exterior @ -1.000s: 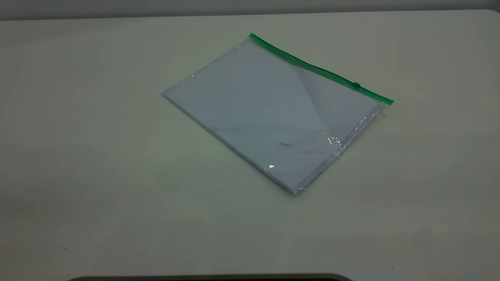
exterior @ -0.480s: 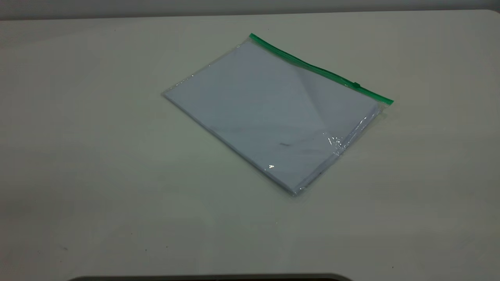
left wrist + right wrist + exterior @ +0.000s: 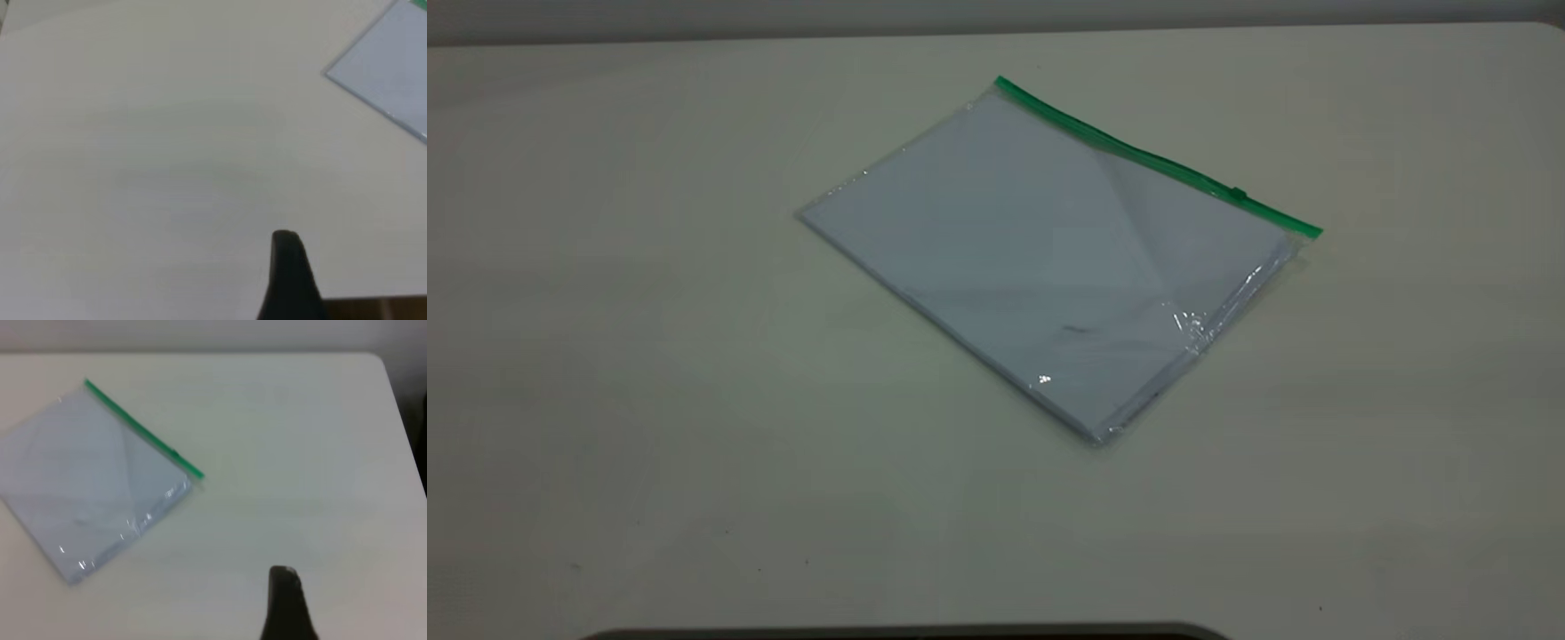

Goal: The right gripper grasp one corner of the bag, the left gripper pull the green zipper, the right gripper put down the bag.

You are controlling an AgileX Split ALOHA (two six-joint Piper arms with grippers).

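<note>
The bag (image 3: 1049, 258) lies flat on the table, a clear pouch with white paper inside. The green zipper (image 3: 1138, 156) runs along its far long edge, with the small slider tab (image 3: 1238, 193) near the right end. Neither arm shows in the exterior view. In the left wrist view one corner of the bag (image 3: 393, 67) shows far from the left gripper (image 3: 287, 273), of which only a dark wedge is seen. In the right wrist view the whole bag (image 3: 93, 480) and zipper (image 3: 143, 430) lie well away from the right gripper (image 3: 285, 603), over bare table.
The pale table (image 3: 649, 356) reaches its rounded right edge (image 3: 400, 420) in the right wrist view. A dark strip (image 3: 907, 633) lies along the table's near edge. A brown band (image 3: 373, 310) shows beyond the table edge beside the left gripper.
</note>
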